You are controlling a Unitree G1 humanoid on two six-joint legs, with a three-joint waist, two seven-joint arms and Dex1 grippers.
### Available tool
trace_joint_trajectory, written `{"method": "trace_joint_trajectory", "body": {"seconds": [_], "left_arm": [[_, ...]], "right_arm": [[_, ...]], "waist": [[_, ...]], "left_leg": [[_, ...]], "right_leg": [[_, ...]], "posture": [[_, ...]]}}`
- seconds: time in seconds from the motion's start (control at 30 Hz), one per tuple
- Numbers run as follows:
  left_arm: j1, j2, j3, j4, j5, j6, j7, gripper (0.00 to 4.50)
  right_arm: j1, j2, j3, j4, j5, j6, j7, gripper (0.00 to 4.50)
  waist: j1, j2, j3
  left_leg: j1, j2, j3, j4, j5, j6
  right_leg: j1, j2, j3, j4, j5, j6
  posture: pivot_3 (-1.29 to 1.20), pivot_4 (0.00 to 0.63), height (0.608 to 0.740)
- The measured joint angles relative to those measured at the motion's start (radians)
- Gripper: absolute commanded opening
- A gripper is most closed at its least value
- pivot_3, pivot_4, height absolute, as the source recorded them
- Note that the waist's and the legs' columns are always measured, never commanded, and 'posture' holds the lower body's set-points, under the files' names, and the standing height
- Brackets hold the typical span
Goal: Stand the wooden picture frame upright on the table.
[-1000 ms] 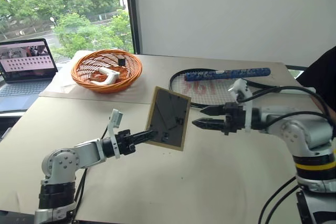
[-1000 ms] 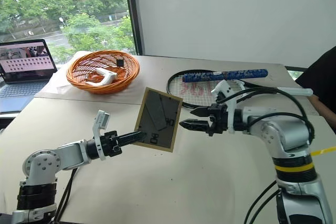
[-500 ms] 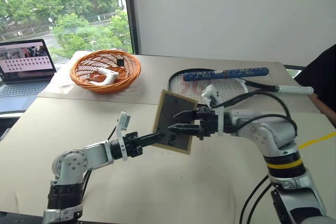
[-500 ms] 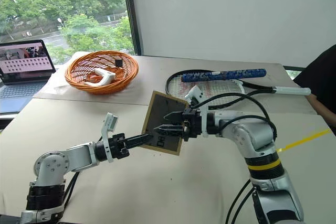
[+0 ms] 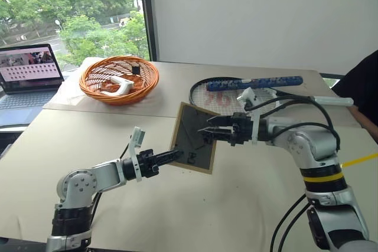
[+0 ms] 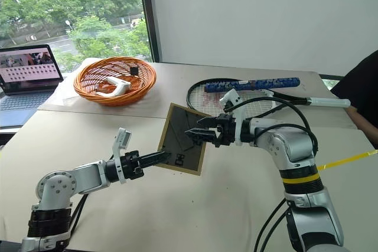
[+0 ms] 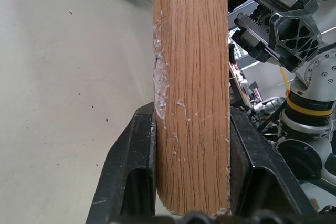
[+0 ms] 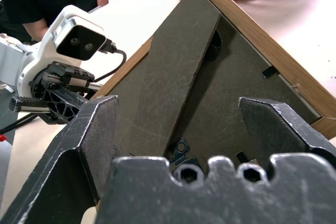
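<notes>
Two grippers at picture frame (image 5: 194, 137), held above table (image 5: 177, 205). Left gripper (image 5: 177, 156) pinches its lower edge. Right gripper (image 5: 204, 128) wide open, facing stand flap (image 8: 173, 77). You reach straight ahead.

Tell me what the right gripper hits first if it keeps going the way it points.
Most likely the frame's dark back panel, about at the stand flap; the open right gripper already faces it closely.

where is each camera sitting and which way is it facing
Head views: from the robot's head, forward and down over the table; both arms show, left gripper holding the picture frame.
Left wrist view: along its own fingers, clamped on the frame's wooden edge.
Right wrist view: along the open right gripper, at the frame's dark back.
All share the frame.
</notes>
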Motion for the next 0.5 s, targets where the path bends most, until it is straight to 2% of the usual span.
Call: {"method": "trace_joint_trajectory", "body": {"seconds": [0.3, 0.5], "left_arm": [[-0.044, -0.023, 0.006, 0.082, -0.059, 0.055, 0.021, 1.14], [-0.084, -0.050, 0.056, 0.196, -0.210, 0.130, 0.143, 1.14]], "right_arm": [[0.034, 0.042, 0.035, -0.082, 0.020, -0.043, 0.065, 4.25], [0.063, 0.015, 0.016, -0.109, -0.038, -0.229, 0.093, 4.25]], "waist": [[0.008, 0.000, 0.000], [0.006, 0.000, 0.000]], "left_leg": [[0.000, 0.000, -0.001, 0.001, 0.000, 0.000], [0.000, 0.000, -0.001, 0.001, 0.001, 0.000]], "right_leg": [[0.000, 0.000, -0.001, 0.000, 0.000, 0.000], [0.000, 0.000, -0.001, 0.001, 0.000, 0.000]], "posture": [[0.00, 0.150, 0.697], [0.00, 0.150, 0.697]]}}
